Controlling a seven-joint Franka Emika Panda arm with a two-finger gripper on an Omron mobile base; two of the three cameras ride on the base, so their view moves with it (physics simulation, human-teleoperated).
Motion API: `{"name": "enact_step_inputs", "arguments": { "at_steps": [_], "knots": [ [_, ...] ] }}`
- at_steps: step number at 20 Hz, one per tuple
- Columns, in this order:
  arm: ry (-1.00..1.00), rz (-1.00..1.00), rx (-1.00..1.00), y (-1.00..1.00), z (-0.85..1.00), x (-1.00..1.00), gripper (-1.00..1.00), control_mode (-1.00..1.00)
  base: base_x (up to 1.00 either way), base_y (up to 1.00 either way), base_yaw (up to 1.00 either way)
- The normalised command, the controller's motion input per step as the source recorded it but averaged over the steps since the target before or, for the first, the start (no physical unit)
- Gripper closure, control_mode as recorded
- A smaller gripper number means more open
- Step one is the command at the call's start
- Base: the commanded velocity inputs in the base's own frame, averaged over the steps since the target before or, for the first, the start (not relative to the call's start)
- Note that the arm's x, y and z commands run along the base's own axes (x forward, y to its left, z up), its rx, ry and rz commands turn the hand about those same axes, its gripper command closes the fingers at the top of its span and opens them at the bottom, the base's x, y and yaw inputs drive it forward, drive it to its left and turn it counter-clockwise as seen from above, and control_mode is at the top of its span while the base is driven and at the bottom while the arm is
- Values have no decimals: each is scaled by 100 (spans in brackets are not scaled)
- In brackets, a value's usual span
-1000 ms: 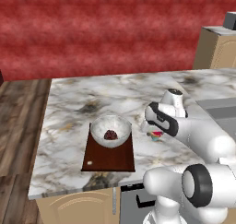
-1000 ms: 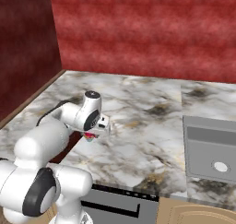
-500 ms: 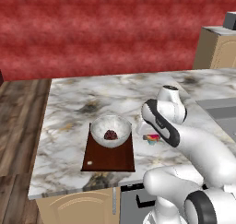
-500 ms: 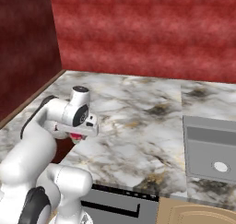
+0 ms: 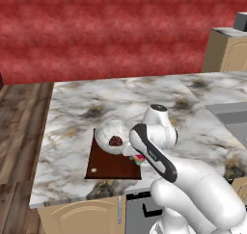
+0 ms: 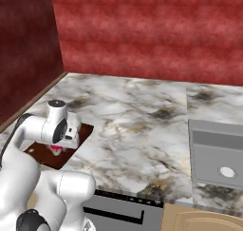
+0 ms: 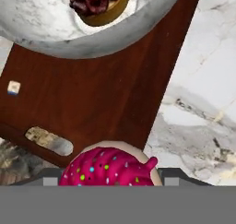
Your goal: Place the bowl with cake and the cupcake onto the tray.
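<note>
A: Where does it stand?

B: The bowl with cake (image 5: 112, 137) already sits on the tray (image 5: 103, 164), over its far end, left of centre in the left base view. The end effector (image 7: 108, 181) holds the cupcake (image 7: 109, 167): in the hand view the pink sprinkled top sits at the bottom centre between the 2 tips, jaws about as wide as the cupcake.

A: Is it over the tray yet?

B: Near the edge, I judge. In the left base view the cupcake (image 5: 139, 159) hangs at the tray's right side, lower centre of the frame. In the right base view it (image 6: 57, 150) shows under the hand at lower left, above the dark board (image 6: 85, 130).

A: What could go wrong?

B: 2 things. Released here, it may land half on the tray's long edge and tip onto the marble counter (image 5: 202, 112). Moved too far toward the top of the hand view, it could knock the bowl's rim.

A: Open room?

B: The bare wood between the bowl and the pale slot handle (image 7: 49, 140), left of centre in the hand view. The bowl spans the tray's width, so only that near end is free, and it lies close to the counter's front edge.
</note>
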Motion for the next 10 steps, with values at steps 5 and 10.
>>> {"name": "enact_step_inputs", "arguments": {
  "at_steps": [5,10],
  "knots": [
    [-4,0,-3,49,-9,7,100,-100,0,0,0],
    [-4,0,-6,35,-13,12,100,-100,0,0,0]
  ]
}}
